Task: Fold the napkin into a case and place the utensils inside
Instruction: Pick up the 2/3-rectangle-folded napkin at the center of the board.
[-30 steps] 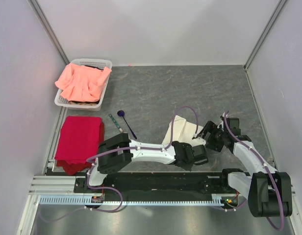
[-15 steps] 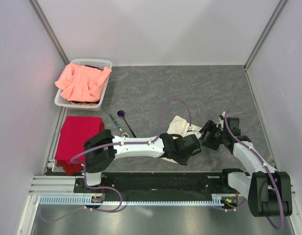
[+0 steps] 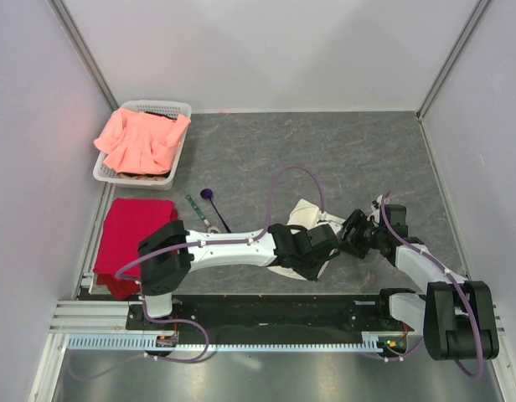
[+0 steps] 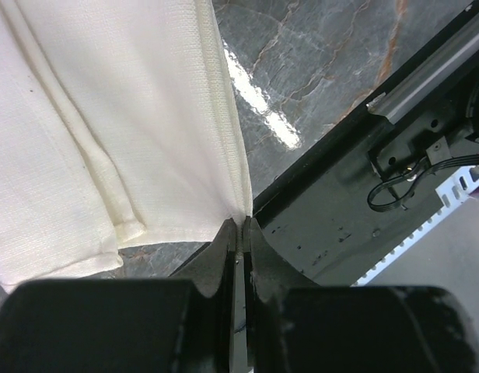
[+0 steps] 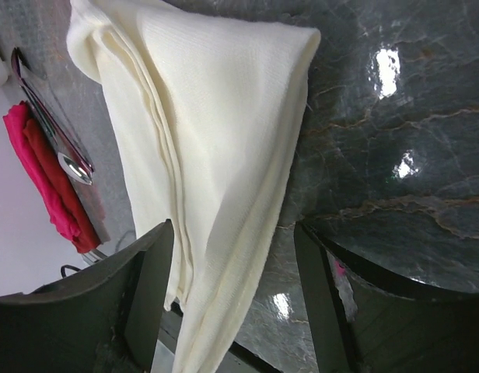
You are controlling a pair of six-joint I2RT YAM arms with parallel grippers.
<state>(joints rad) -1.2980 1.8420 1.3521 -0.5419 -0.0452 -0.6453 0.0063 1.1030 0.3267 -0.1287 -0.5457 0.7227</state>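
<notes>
At the near middle of the worktop (image 3: pixel 342 151), seen from above, the folded napkin (image 3: pixel 307 213) sits between the two arms, and the utensils (image 3: pixel 209 209) lie well apart to its left. In the left wrist view, the left end effector (image 4: pixel 240 225) is pinched tight on the napkin's hem. In the right wrist view, the right end effector (image 5: pixel 233 241) stands wide, astride the napkin's hanging fold.
</notes>
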